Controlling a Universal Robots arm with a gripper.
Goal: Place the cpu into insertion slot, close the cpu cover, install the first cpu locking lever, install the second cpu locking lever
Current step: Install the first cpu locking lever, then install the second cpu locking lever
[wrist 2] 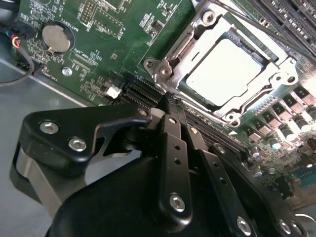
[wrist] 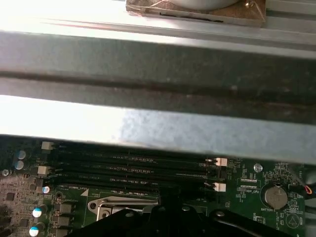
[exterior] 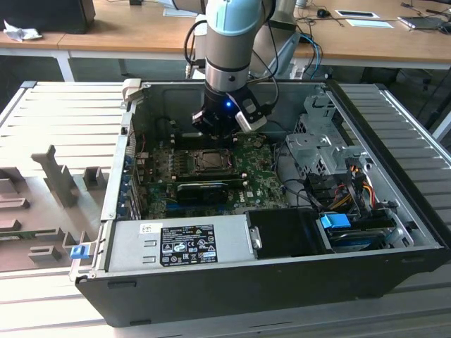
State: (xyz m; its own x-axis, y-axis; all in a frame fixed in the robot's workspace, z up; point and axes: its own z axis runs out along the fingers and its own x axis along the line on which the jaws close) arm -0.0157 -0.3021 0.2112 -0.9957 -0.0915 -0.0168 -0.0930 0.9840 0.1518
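Your pincer point(wrist 2: 170, 98) hangs low inside the open black computer case point(exterior: 394, 211), just above the green motherboard point(exterior: 257, 179). In the second wrist view its two black fingers point(wrist 2: 174, 148) lie pressed together with nothing between them, their tips right at the corner of the socket.

The small square chip with the silver-grey metal face, the cpu point(wrist 2: 224, 69), already sits in the insertion slot point(wrist 2: 269, 54), the square black socket set into the board. The thin silver-grey cover frame point(wrist 2: 197, 37) appears to lie down around it, its window showing the chip's bright face. So I judge the first step done and the cover at least lowered, probably closed. Whether either locking lever is latched I cannot tell: thin metal rods run along the socket's edges, but their hooked ends are not clear. Count the lever work as open.

As for what the case holds: in the exterior view a grey power supply box point(exterior: 176, 243) fills the near side, a drive bay with a blue tab point(exterior: 337, 221) sits at the near right, and a bundle of coloured cables point(exterior: 349, 183) lies right of the board. In the first wrist view, long black memory slots point(wrist: 131, 165) run beyond the socket, and a round coin battery point(wrist: 275, 196) sits on the board.
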